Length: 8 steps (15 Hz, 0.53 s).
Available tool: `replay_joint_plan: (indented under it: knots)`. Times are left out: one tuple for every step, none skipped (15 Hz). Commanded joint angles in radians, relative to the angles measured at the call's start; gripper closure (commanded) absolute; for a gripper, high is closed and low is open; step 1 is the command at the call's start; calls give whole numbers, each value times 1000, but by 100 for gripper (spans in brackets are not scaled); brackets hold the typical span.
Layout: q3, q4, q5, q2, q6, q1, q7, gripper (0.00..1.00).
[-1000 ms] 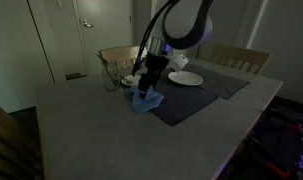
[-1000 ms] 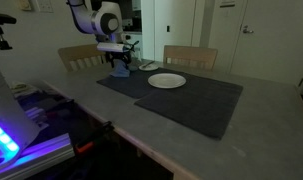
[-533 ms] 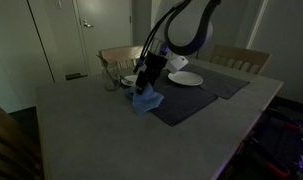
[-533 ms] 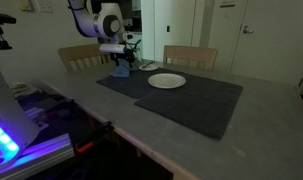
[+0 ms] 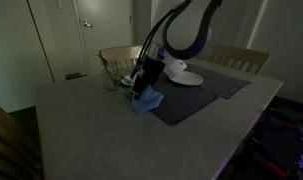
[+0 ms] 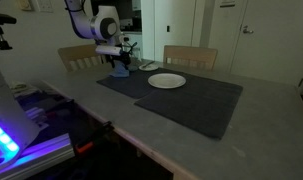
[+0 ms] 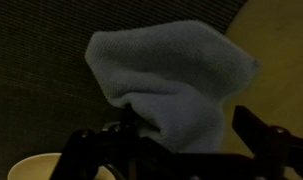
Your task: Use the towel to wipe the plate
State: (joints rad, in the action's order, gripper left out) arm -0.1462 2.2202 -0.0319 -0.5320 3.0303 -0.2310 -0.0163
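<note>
Lowered slightly since a second ago, the gripper straddles the light-blue towel, jaws wide, holding nothing (yet). It looks soft and light, heaped at the dark placemat corner; pinch its raised fold. The plate sits apart.

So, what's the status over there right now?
Fingers open, straddling the bunched towel, not gripping yet. Plate apart on the dark mat. Small pale dish close beside the towel.

One towel, one plate, two placemats
</note>
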Motion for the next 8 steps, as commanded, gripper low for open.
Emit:
replay_joint_plan:
  knots:
    - [8, 12, -1, -3, 46, -3, 19, 25]
    - [16, 14, -3, -2, 56, -10, 26, 26]
    - [18, 15, -3, -2, 63, -11, 28, 32]
    - [23, 16, -5, -2, 72, -15, 29, 40]
    - [23, 17, -5, -3, 77, -14, 29, 47]
    - [25, 17, -7, -4, 78, -16, 27, 55]
    - [24, 17, -8, -4, 78, -15, 25, 62]
    - [24, 18, -10, -3, 77, -15, 23, 68]
